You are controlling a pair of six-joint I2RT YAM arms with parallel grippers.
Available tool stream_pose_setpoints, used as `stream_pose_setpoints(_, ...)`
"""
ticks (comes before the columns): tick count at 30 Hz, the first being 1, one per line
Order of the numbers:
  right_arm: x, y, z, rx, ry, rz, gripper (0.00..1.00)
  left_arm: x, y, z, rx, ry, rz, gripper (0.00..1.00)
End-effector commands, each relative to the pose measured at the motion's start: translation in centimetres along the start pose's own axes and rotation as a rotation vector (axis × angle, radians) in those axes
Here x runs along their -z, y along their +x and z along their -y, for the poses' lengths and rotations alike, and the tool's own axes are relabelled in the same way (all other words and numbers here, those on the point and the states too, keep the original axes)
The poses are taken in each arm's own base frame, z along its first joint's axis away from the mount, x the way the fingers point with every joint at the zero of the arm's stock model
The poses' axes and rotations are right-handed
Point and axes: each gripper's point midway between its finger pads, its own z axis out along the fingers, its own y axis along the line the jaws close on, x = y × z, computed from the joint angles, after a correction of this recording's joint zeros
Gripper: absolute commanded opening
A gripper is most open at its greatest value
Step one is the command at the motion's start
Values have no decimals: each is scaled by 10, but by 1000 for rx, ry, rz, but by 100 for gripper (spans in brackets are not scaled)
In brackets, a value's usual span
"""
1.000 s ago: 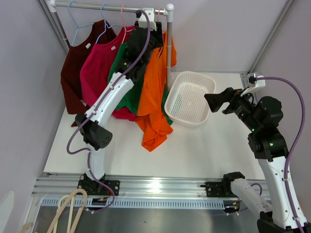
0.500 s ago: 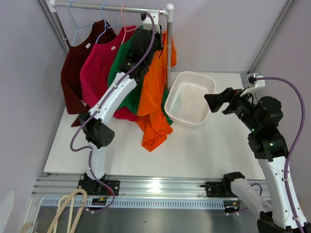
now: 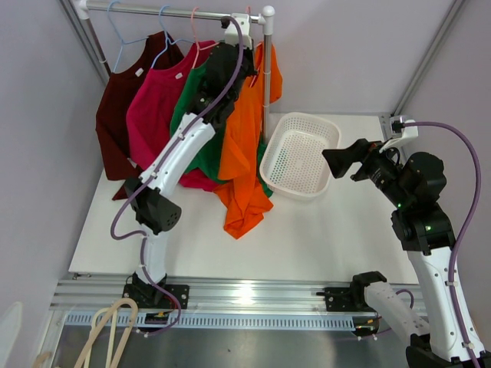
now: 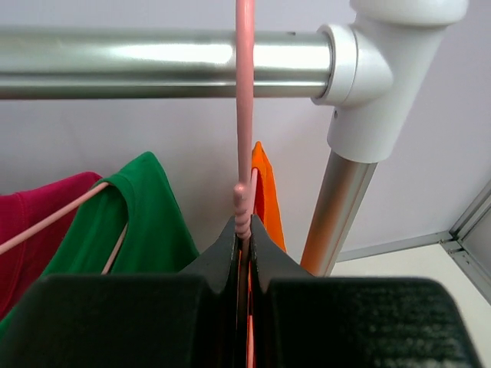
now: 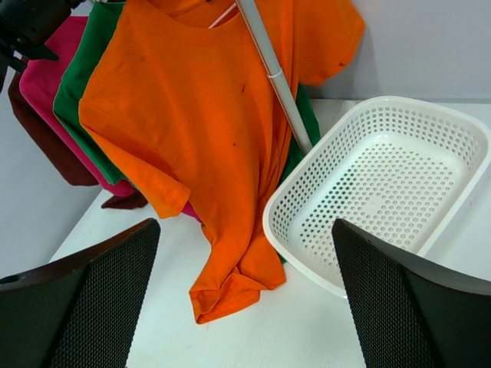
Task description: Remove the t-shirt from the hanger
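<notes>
An orange t-shirt [image 3: 244,146] hangs from a pink hanger [image 4: 244,115] at the right end of the rail [image 3: 169,11], its hem bunched on the table. It fills the upper left of the right wrist view [image 5: 199,115]. My left gripper [image 4: 244,226] is raised to the rail and shut on the hanger's ribbed neck just under the hook; the top view shows it [image 3: 239,52] above the shirt's collar. My right gripper [image 3: 331,158] hovers open beside the basket, facing the shirt, with nothing between its fingers [image 5: 84,299].
A white perforated basket [image 3: 299,153] stands right of the rack's upright post [image 3: 266,84]. Green [image 3: 192,115], pink [image 3: 153,115] and maroon [image 3: 115,115] shirts hang left of the orange one. Walls close in on the left and back.
My left gripper has closed on the pink hanger's neck. The orange shirt has shifted a little to the right. The right arm has not moved.
</notes>
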Motion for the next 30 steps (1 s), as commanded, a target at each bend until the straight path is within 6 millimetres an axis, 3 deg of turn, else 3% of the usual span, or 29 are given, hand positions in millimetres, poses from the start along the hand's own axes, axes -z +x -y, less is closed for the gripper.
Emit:
stream_pose_setpoints(1, 4, -8, -6, 15, -14, 18, 100, 36, -116, -9, 50, -6, 259, 1)
stream_pose_setpoints(4, 4, -7, -5, 13, -13, 18, 100, 43, -127, -15, 43, -38, 278, 1)
stream_pose_setpoints(9, 3, -6, -4, 7, -8, 14, 99, 59, -124, -38, 48, -173, 244, 1)
stream_pose_setpoints(10, 2, -6, -3, 5, -8, 14, 100, 58, -112, -38, 38, -179, 217, 1)
stream_pose_setpoints(12, 2, -3, -3, -1, -9, 9, 100, 68, -107, -43, 52, -192, 209, 1)
stream_pose_setpoints(15, 1, 0, -2, 0, -7, 0, 100, 85, -103, -41, 74, -159, 190, 1)
stream_pose_setpoints(18, 1, 2, 0, -1, 2, -3, 100, 105, -116, -39, 106, -158, 230, 1)
stream_pose_setpoints(23, -1, 7, 0, -8, -3, -27, 99, 121, -99, -42, 132, -258, 148, 1)
stream_pose_setpoints(25, -4, 12, -8, -11, -54, -58, 100, 128, -95, -39, 112, -303, 133, 1)
stream_pose_setpoints(29, -10, 21, -28, -5, -172, -101, 100, 148, -82, -55, 48, -538, 121, 1)
stream_pose_setpoints(30, -11, 22, -37, 1, -211, -105, 98, 151, -88, -56, 25, -562, 139, 1)
